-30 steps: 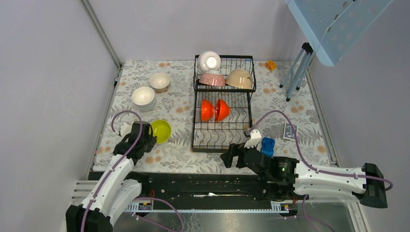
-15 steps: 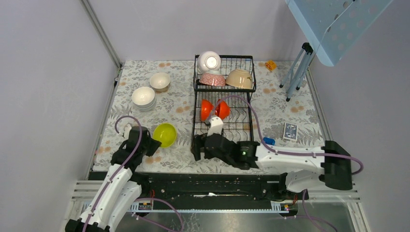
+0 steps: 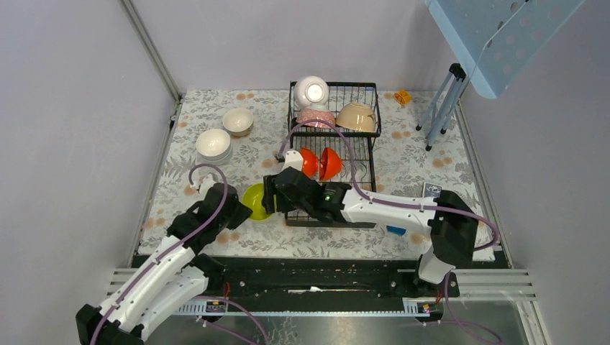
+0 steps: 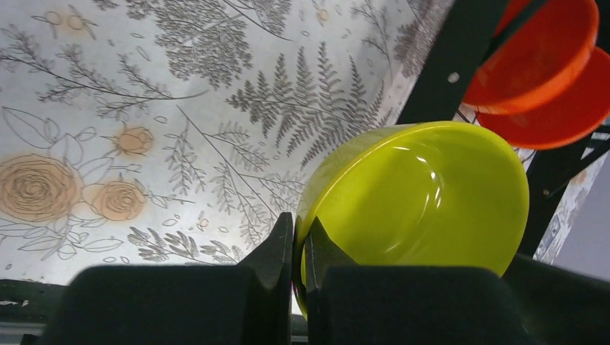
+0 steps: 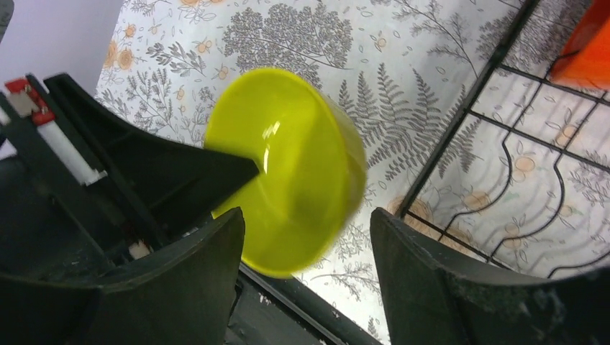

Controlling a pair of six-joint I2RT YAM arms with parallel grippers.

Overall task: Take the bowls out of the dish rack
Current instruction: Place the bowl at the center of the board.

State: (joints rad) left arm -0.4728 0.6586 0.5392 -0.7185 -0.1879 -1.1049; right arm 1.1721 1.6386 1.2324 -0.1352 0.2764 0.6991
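While low, left fingers [image 4: 272,251] on bowl [image 4: 421,198]

A bowl [image 3: 253,200] is held at the rack's [image 3: 357,154] left edge. Two bowls [image 3: 320,164] are stood in its lower tray [image 3: 357,176], three bowls [image 3: 357,116] behind in the upper basket [image 3: 360,90]; further bowls [image 3: 214,144] are set well left.

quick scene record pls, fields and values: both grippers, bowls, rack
left gripper: shut on the rim of the yellow-green bowl; bowl tilted, outside the rack
right gripper: open, fingers on either side of that bowl
dish rack upper basket: white bowl, pink-patterned bowl, beige bowl
lower tray: two orange bowls standing on edge
on table: white bowl stack, cream bowl
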